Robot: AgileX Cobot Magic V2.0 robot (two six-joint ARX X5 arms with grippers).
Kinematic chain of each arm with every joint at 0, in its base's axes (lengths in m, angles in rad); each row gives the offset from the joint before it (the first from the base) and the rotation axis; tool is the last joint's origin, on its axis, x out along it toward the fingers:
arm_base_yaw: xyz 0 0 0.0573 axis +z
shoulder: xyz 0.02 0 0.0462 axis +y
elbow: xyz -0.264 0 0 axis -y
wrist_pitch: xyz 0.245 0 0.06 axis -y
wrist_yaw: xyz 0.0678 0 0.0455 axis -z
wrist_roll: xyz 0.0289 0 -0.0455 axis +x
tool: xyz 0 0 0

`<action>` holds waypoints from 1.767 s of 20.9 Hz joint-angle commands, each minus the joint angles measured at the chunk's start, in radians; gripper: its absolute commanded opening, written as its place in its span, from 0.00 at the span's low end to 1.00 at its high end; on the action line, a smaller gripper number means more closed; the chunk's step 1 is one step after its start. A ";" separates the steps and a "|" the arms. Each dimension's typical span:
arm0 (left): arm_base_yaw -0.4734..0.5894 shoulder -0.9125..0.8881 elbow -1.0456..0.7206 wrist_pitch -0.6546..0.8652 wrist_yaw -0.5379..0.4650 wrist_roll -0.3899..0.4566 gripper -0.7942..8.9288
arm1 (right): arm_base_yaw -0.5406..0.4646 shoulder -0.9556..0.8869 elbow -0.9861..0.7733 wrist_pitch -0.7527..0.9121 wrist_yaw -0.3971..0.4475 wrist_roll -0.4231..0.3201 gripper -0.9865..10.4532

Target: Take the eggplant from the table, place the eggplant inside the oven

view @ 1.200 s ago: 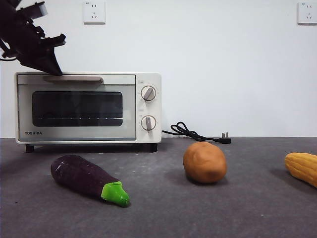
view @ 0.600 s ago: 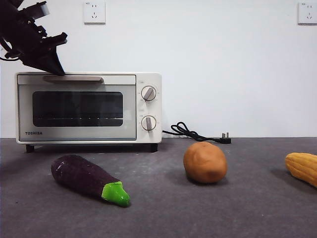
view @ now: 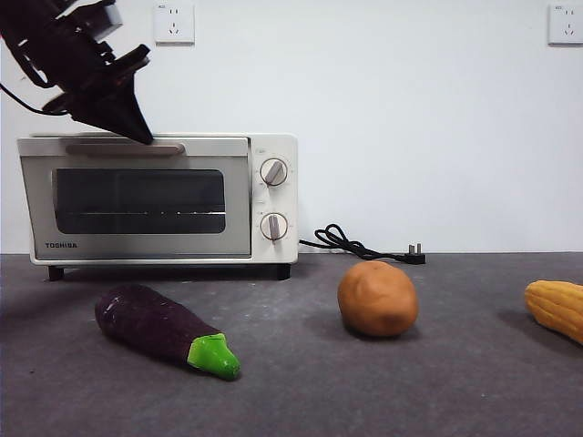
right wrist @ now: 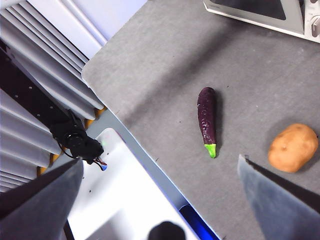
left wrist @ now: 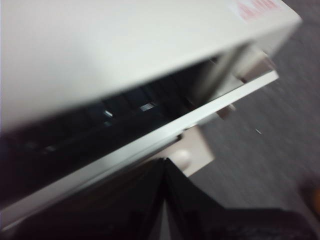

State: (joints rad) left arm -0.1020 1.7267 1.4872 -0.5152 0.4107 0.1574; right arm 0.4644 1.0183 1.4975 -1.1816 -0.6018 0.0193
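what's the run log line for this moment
left gripper: shut, hooked over oven door's top edge, door cracked open | right gripper: open, waiting | eggplant: on table

A plain white wall (view: 410,127) carries two white plastic wall sockets (view: 173,22), one at each upper side.

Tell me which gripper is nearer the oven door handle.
Left. The left gripper is at the oven's door handle, with the door cracked open. The right gripper hangs open high above the table, away from the oven.
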 commanded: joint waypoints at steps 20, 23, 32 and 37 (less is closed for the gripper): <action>-0.140 0.043 -0.031 -0.306 0.035 -0.008 0.08 | 0.002 0.047 0.003 0.014 0.019 -0.077 0.61; -0.139 0.043 -0.031 -0.303 0.035 -0.008 0.08 | 0.002 0.047 0.003 0.010 0.019 -0.076 0.61; -0.131 -0.090 -0.031 -0.294 0.033 -0.010 0.08 | 0.002 0.048 0.003 0.006 0.019 -0.076 0.61; -0.110 -0.330 -0.031 -0.307 -0.016 -0.035 0.08 | 0.023 0.084 0.003 0.007 0.018 -0.077 0.61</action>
State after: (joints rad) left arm -0.2161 1.4044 1.4643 -0.8219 0.3935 0.1303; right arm 0.4850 1.0992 1.4979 -1.1801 -0.5804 -0.0463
